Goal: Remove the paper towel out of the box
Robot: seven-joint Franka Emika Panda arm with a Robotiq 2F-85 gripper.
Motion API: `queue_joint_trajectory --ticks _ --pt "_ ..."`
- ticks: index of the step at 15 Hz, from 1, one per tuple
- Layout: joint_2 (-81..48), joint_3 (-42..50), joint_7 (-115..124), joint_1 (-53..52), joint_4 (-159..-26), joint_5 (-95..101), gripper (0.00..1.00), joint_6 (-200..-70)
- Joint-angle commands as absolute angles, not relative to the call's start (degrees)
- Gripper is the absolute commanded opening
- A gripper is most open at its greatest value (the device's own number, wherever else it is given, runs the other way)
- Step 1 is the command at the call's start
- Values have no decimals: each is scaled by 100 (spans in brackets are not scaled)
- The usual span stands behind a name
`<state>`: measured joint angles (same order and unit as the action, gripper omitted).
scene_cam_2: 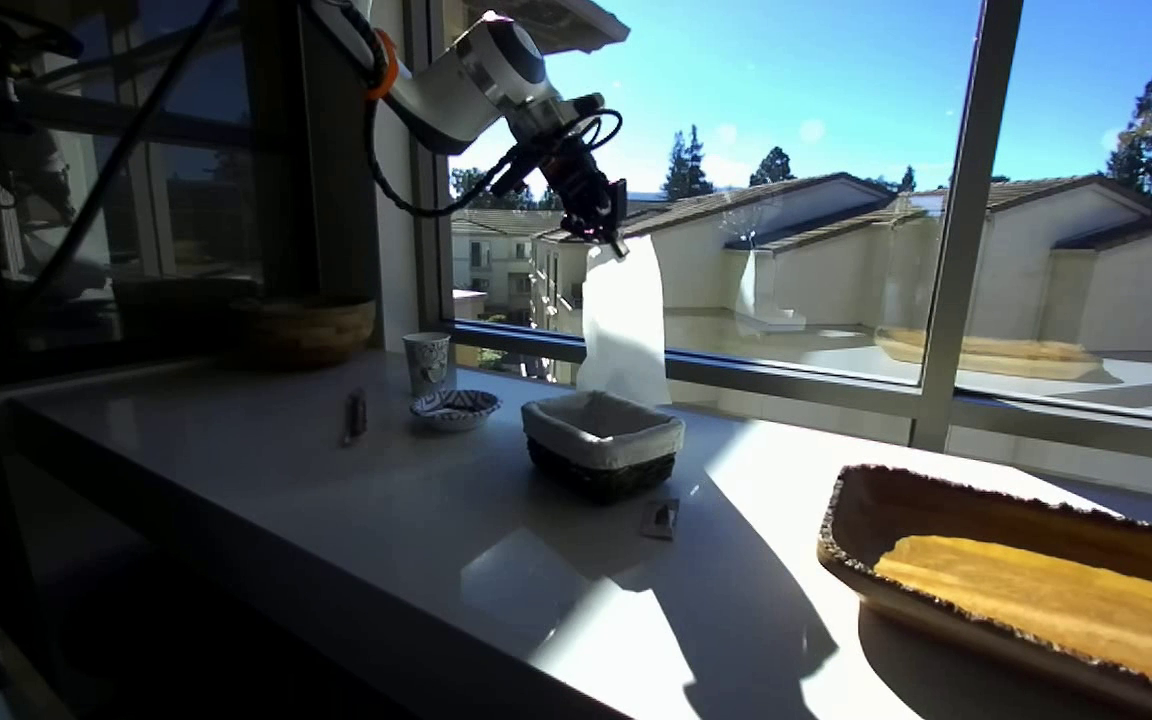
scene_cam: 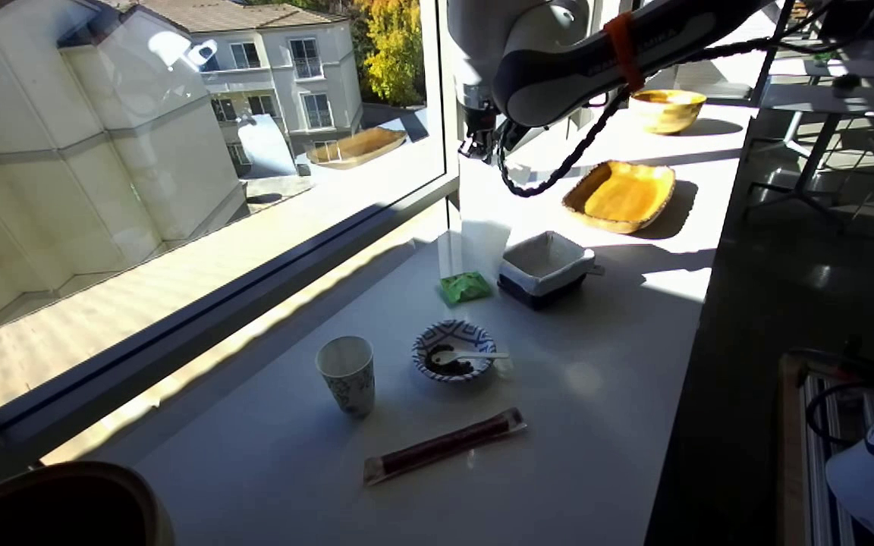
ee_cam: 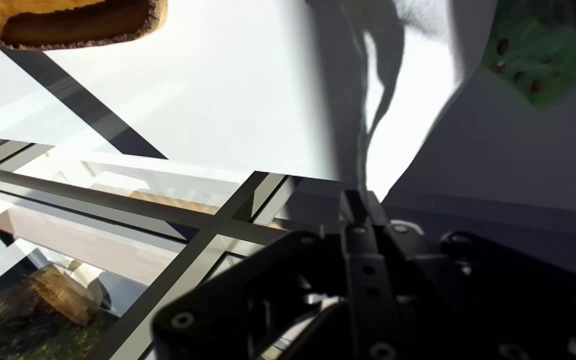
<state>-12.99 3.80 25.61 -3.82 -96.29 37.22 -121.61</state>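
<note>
My pincer is clamped on the towel, its tips pinched together over the top edge, with the rest hanging straight below them. The box sits below the pincer, on its side away from the window. I judge the towel to be out of it, though I can't tell whether the hem touches the far lip or the table.

That hem worries me most. If I lower too soon, it could fold over the lip and drop back in, or drag the packet lying below the pincer. The pinch takes only a narrow strip, so any snag might peel the towel from the tips. The window looks near the pincer, and a careless wrist turn could knock against it. Swinging toward the bowl, low and off to the pincer's side, could let the hem hook the spoon. Let go from up here, so thin a towel may drift.
</note>
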Motion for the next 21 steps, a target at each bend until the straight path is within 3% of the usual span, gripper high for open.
queue_joint_trajectory --ticks 1,10,21 --pt "-1863 390 2608 -548 -9031 4208 0 -11780" --pt "-3451 300 2409 -954 -7390 4546 0 -11932" --pt "-4322 197 2673 -1166 -6485 2394 0 -12137"
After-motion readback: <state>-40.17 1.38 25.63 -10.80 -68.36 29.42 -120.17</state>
